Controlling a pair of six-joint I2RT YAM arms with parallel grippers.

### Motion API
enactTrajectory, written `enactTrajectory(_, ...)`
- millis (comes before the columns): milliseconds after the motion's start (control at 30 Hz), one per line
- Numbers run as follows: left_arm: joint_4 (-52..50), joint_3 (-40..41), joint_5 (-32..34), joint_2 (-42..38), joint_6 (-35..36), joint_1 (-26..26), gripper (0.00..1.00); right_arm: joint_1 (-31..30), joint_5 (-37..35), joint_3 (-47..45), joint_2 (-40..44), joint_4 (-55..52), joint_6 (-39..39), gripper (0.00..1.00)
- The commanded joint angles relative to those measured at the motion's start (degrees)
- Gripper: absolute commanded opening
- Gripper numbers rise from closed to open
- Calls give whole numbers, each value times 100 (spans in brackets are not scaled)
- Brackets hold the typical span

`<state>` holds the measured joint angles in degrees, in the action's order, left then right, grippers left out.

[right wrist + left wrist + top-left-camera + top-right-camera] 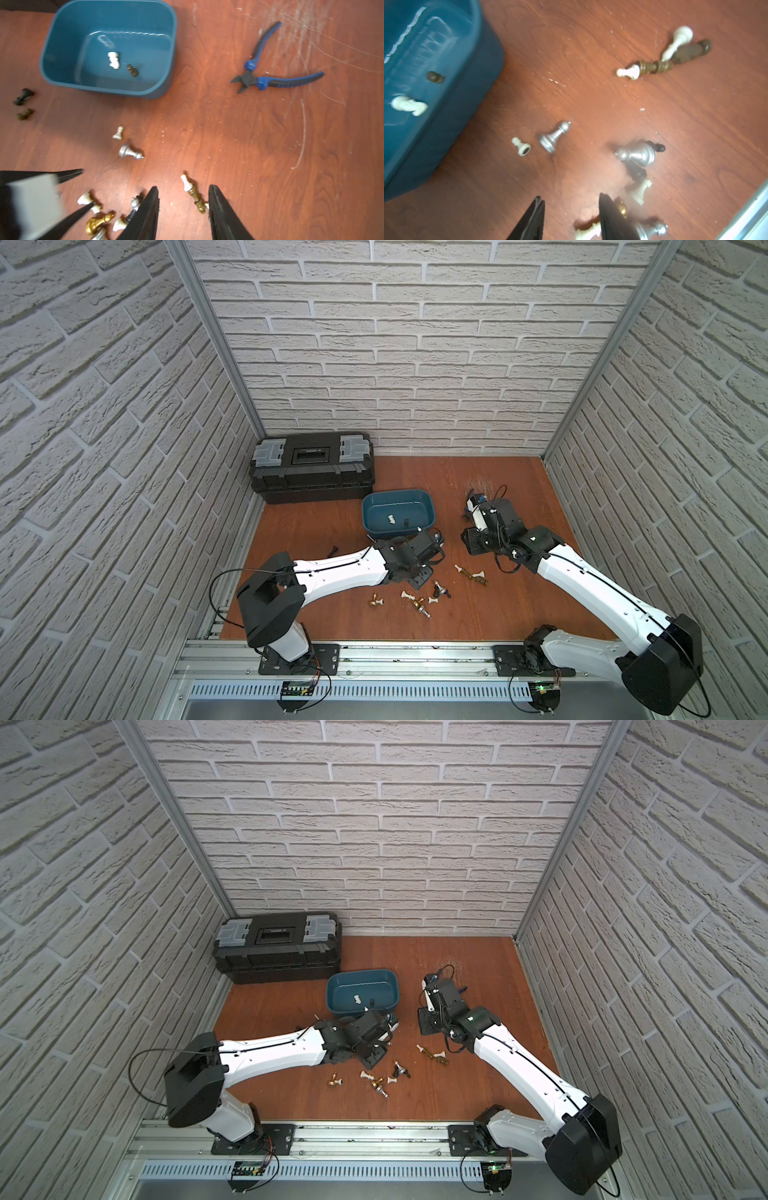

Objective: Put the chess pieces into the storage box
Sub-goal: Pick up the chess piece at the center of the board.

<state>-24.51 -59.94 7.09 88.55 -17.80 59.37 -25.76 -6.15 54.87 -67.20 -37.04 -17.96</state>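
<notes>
Right wrist view: we find right gripper (183,187) and left gripper (570,196) apart, empty; chess pieces (129,152) seem light, slick; pinch mid-stem.

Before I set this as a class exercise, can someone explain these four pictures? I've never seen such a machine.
Two white robot arms each end in a two-fingered gripper, over a wooden table. Two pictures look down from above, nearly alike; two come from wrist cameras, showing the left gripper and right gripper, both open, holding nothing. Chess pieces lie scattered on the table; a white one and a dark one lie in the teal storage box. Blue-handled pliers and a black toolbox sit aside.
</notes>
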Motion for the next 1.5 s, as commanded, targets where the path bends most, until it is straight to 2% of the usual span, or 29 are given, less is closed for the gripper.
enactTrajectory(0, 574, 132, -433, -303, -29, -163, 48, 164, -6, 20, -8, -52, 99, 44)
enactTrajectory(233, 19, -420, -320, 508, 943, -225, 47, 283, 235, -96, 328, 268, 126, 44)
enactTrajectory(467, 203, -755, -775, 1166, 1555, -677, 47, 300, 386, -561, 1237, 732, 117, 42)
enactTrajectory(667, 281, -829, -1056, 1490, 1804, -862, 50, 308, 404, -797, 1691, 960, 192, 42)
enactTrajectory(867, 200, -992, -1441, 1856, 1902, -826, 52, 308, 576, -763, 1505, 995, 213, 41)
enactTrajectory(1033, 228, -1046, -1443, 2079, 1894, -818, 52, 308, 641, -765, 1438, 1030, 220, 41)
enactTrajectory(1133, 190, -1052, -1340, 2200, 1894, -822, 49, 308, 624, -793, 1471, 1049, 222, 41)
enactTrajectory(1467, 191, -867, -1211, 2058, 1870, -822, 27, 317, 437, -894, 1716, 1154, 166, 41)
